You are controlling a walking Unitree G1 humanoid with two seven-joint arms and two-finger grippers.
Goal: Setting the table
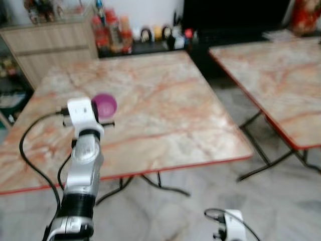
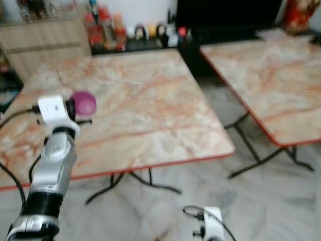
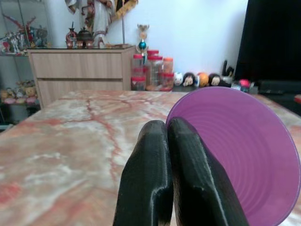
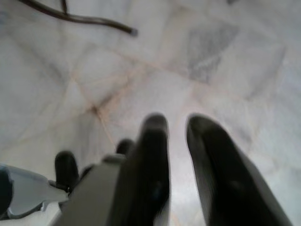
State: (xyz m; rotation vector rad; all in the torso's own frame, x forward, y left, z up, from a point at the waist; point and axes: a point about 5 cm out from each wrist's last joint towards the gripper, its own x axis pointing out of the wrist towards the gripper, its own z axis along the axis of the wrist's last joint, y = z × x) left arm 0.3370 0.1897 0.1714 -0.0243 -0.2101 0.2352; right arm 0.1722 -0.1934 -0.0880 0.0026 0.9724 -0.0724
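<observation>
A purple bowl (image 1: 105,105) hangs just above the left part of the marble-patterned table (image 1: 170,95). My left gripper (image 3: 167,127) reaches over the table's near edge and is shut on the bowl's rim, its two black fingers (image 3: 146,179) pressed together. In the left wrist view the bowl (image 3: 235,155) is tipped on its side, its open mouth facing the camera. My right gripper (image 4: 176,123) hangs low beside me over the tiled floor, its fingers slightly apart with nothing between them.
A second marble table (image 1: 281,80) stands to the right across a narrow aisle. Behind the tables are a wooden cabinet (image 1: 50,45) and a low shelf with several jars (image 1: 113,32). Folding metal legs (image 1: 165,187) stick out under the near table.
</observation>
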